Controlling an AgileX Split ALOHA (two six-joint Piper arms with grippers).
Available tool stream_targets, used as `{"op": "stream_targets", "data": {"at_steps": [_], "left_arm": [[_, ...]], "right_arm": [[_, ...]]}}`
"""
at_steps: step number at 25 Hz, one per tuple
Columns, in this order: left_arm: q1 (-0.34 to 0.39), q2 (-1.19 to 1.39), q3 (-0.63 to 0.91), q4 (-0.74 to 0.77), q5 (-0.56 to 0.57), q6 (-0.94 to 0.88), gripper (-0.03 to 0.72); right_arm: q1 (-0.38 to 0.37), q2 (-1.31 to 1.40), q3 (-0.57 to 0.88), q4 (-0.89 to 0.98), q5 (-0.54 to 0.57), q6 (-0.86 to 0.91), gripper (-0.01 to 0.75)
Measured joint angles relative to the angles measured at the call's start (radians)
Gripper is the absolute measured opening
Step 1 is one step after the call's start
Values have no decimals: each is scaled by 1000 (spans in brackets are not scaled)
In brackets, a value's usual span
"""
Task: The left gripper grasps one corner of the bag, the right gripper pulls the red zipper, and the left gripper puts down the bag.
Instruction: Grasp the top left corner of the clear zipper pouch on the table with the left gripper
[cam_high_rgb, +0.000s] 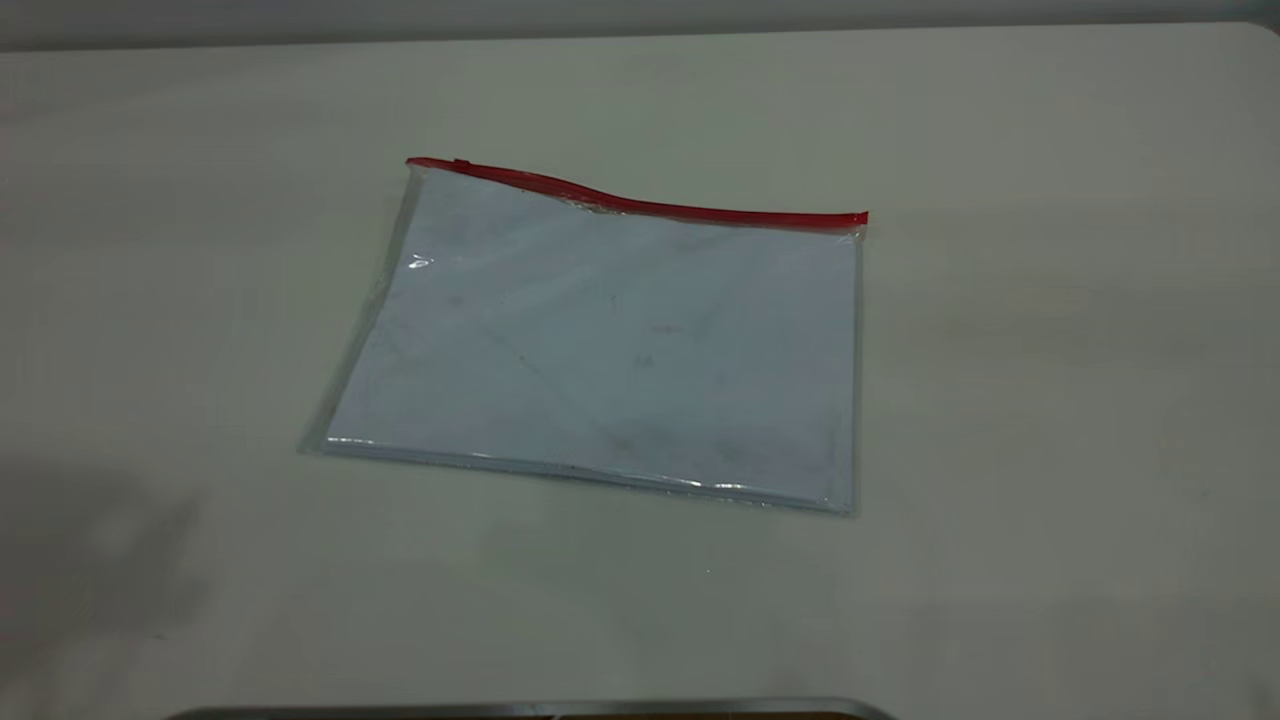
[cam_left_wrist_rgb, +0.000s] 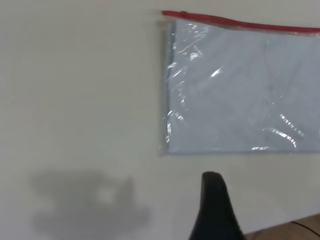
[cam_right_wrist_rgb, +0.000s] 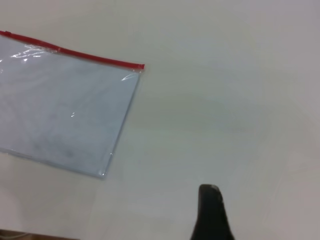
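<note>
The bag (cam_high_rgb: 610, 340) lies flat on the white table, a clear pouch with white paper inside. The red zipper (cam_high_rgb: 640, 203) runs along its far long edge, with the small slider tab (cam_high_rgb: 460, 162) near the left end. Neither gripper shows in the exterior view. In the left wrist view the left gripper (cam_left_wrist_rgb: 212, 200) is a dark shape above the table, short of the bag's near left corner (cam_left_wrist_rgb: 167, 150); the red zipper (cam_left_wrist_rgb: 240, 22) is far from it. In the right wrist view the right gripper (cam_right_wrist_rgb: 210, 210) hovers over bare table, well off the bag's right side (cam_right_wrist_rgb: 65, 110).
The table (cam_high_rgb: 1050, 400) is white and wide around the bag. A dark rounded edge (cam_high_rgb: 530, 708) shows at the front of the exterior view. A shadow (cam_left_wrist_rgb: 90, 202) lies on the table to the left of the bag.
</note>
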Motion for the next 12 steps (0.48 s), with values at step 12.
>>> {"op": "stream_targets", "data": {"at_steps": [12], "left_arm": [[0, 641, -207, -245, -178, 343, 577]], "right_arm": [[0, 433, -13, 54, -234, -13, 586]]}}
